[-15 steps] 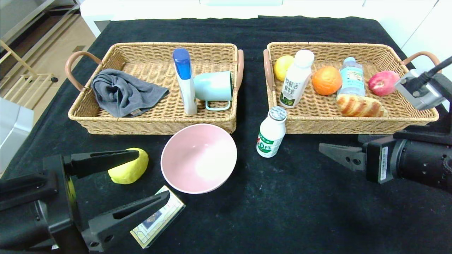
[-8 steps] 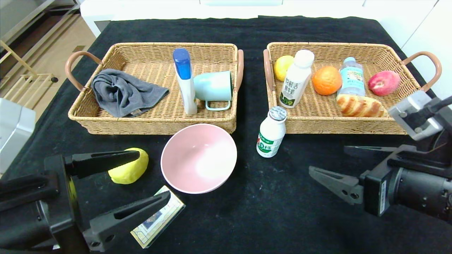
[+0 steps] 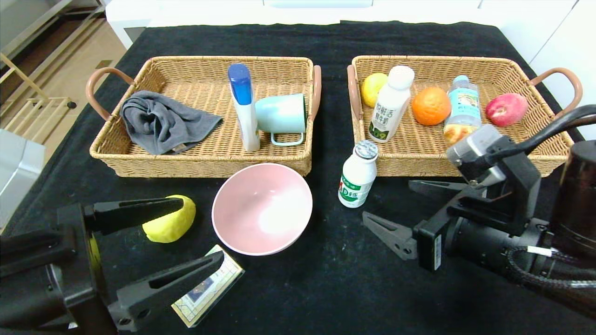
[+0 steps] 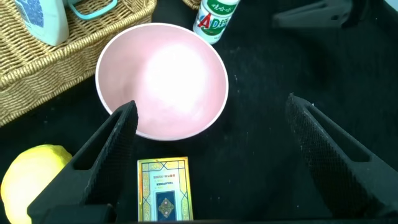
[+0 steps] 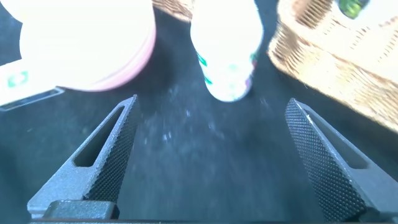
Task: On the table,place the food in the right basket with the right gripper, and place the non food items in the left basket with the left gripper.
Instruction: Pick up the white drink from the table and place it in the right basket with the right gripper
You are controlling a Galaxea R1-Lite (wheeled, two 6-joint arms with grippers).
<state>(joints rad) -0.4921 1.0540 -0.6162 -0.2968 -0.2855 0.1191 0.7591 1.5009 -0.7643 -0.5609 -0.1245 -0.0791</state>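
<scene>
A small white drink bottle [image 3: 357, 174] with a green label stands on the black table, just in front of the right basket [image 3: 419, 165]. My right gripper [image 3: 389, 201] hangs open a little to its right and nearer me, fingers pointing at it; in the right wrist view the bottle [image 5: 227, 56] stands beyond the open right gripper [image 5: 211, 104]. A pink bowl [image 3: 262, 208], a yellow fruit [image 3: 170, 219] and a card box [image 3: 207, 288] lie in front of the left basket [image 3: 200, 163]. My left gripper [image 3: 201, 230] is open and empty above the card box [image 4: 163, 190].
The left basket holds a grey towel [image 3: 160, 123], a blue-capped bottle [image 3: 244, 107] and a teal mug [image 3: 281, 116]. The right basket holds a lemon [image 3: 372, 88], a milk bottle [image 3: 390, 109], an orange [image 3: 430, 106], a water bottle [image 3: 462, 104] and an apple [image 3: 506, 109].
My right gripper has swung left and toward the small drink bottle, and its arm now covers the front right part of the right basket. The left gripper has not moved.
</scene>
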